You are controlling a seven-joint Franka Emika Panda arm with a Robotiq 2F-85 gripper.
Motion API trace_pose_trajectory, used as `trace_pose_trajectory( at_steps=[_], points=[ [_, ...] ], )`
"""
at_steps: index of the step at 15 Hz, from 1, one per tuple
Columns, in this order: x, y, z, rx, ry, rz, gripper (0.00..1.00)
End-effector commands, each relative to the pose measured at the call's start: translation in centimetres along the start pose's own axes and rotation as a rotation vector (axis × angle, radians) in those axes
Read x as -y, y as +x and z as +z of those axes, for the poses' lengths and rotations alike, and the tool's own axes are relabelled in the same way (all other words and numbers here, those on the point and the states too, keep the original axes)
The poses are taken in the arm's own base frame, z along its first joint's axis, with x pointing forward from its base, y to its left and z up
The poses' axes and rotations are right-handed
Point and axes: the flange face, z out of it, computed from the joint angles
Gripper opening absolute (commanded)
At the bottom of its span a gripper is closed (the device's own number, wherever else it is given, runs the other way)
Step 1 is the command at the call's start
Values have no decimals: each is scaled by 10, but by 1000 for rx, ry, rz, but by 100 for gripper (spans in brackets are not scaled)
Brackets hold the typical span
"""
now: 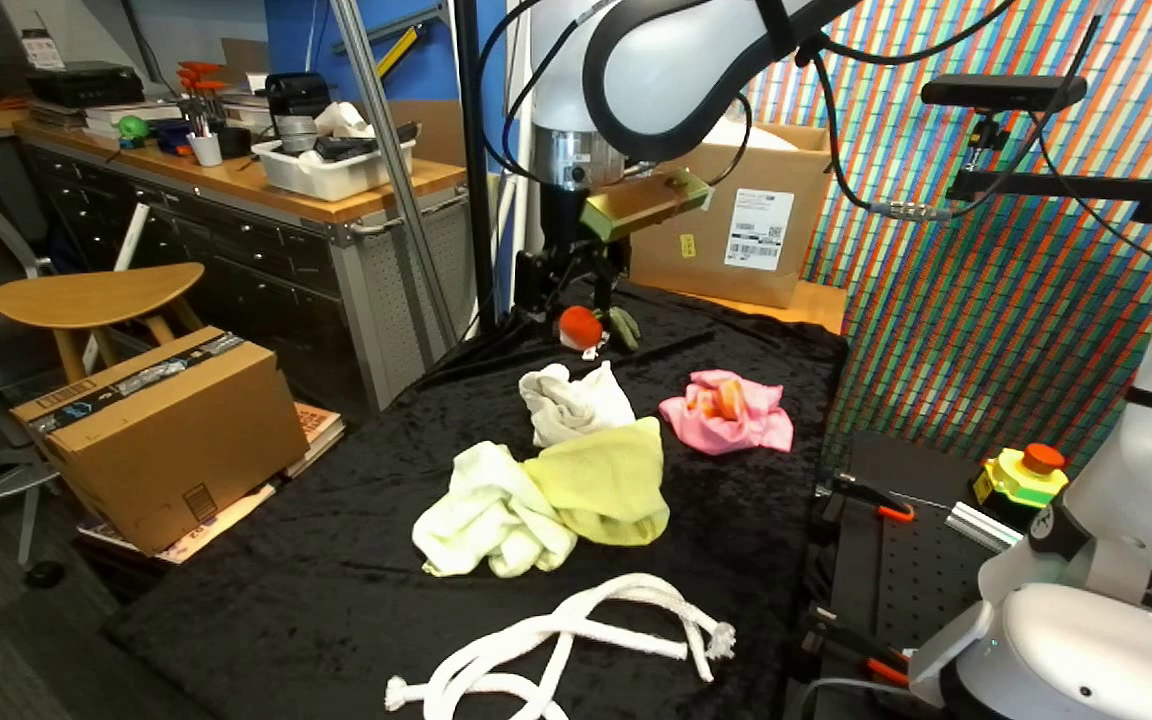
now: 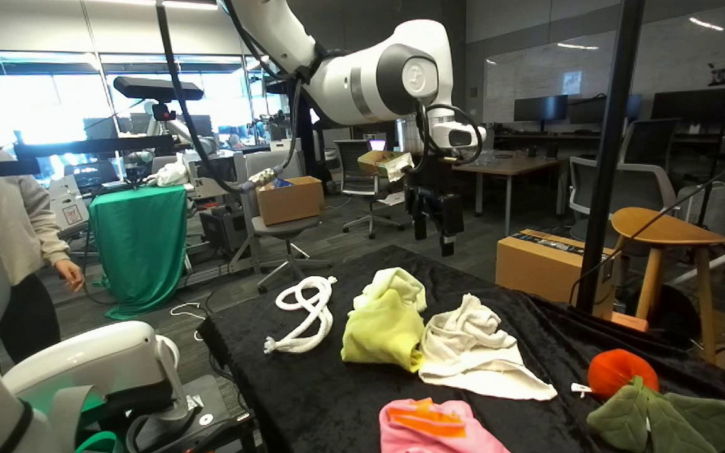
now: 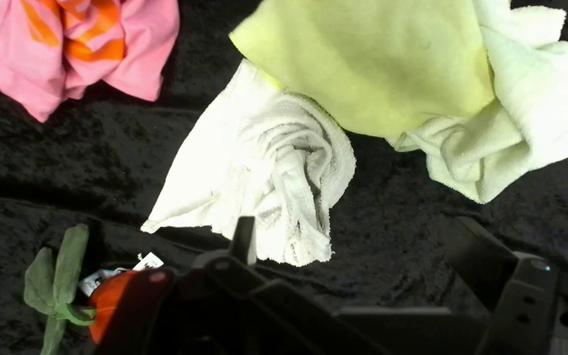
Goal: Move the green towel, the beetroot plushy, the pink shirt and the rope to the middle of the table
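My gripper is open and empty above the far end of the table; its fingers stand wide apart in the wrist view. The red beetroot plushy with green leaves lies below it, partly hidden by the gripper in the wrist view. The yellow-green towel lies mid-table, touching a pale green bunched cloth; whether they are one piece I cannot tell. The pink shirt with orange print lies bunched near the table's edge. The white rope lies looped, out of the wrist view.
A crumpled white cloth lies between the towel and the plushy. Black velvet covers the table. A large cardboard box stands behind the table's far end. A black post rises beside the table. A second arm's base stands nearby.
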Motion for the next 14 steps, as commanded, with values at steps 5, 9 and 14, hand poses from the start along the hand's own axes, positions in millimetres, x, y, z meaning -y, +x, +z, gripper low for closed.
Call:
trace_pose_trajectory(
  at_steps=[5, 9, 14],
  points=[
    [-42, 54, -28, -62, 25, 49, 100],
    [-78, 97, -24, -86, -1, 60, 100],
    [-106, 140, -2, -76, -10, 70, 100]
  ],
)
